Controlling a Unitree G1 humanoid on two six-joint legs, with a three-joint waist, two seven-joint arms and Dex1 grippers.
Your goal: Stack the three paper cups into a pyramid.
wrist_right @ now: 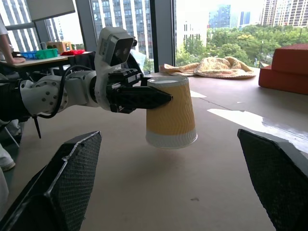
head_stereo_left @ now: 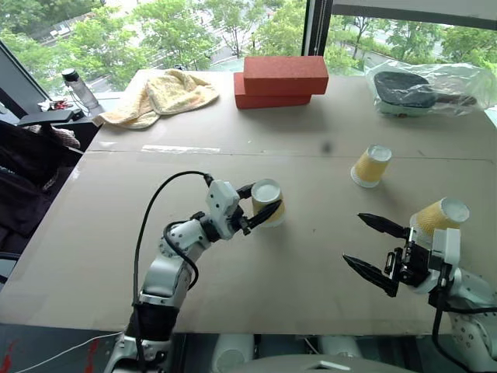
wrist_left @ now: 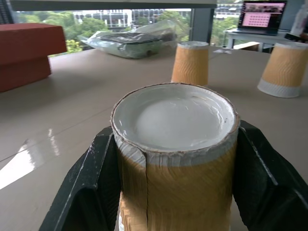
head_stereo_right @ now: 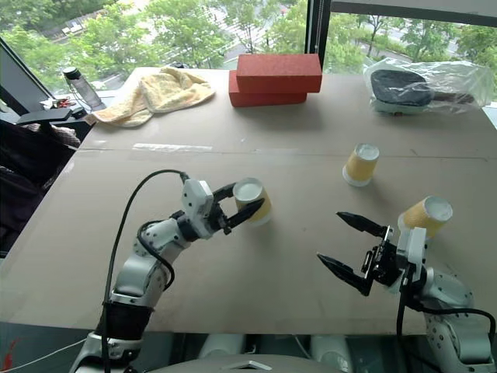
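Gripping a small tapered paper cup with yellow-tan ribbed sides (head_stereo_left: 267, 202), the robot's left gripper (head_stereo_left: 262, 203) has its two black fingers pinched against the cup's upper part, near the white base that faces upward. In the right wrist view this upside-down cup hangs just above the flat brown cardboard-coloured table (head_stereo_left: 295, 272), its white rim lowest and clear of the surface. The right gripper (head_stereo_left: 374, 248) sits near the table's front right edge with its black fingers spread wide and nothing between them. Just beside that arm, a second matching yellow cup (head_stereo_left: 439, 215) appears, white end tilted up toward the camera; whether it rests on the table cannot be told. A third matching yellow cup (head_stereo_left: 370, 166) stands upside down farther back on the right, well apart from the other two. At the far edge lie two stacked red blocks (head_stereo_left: 281, 81), a crumpled pale yellow towel (head_stereo_left: 159, 96) and a clear plastic bag holding something dark (head_stereo_left: 427, 87).
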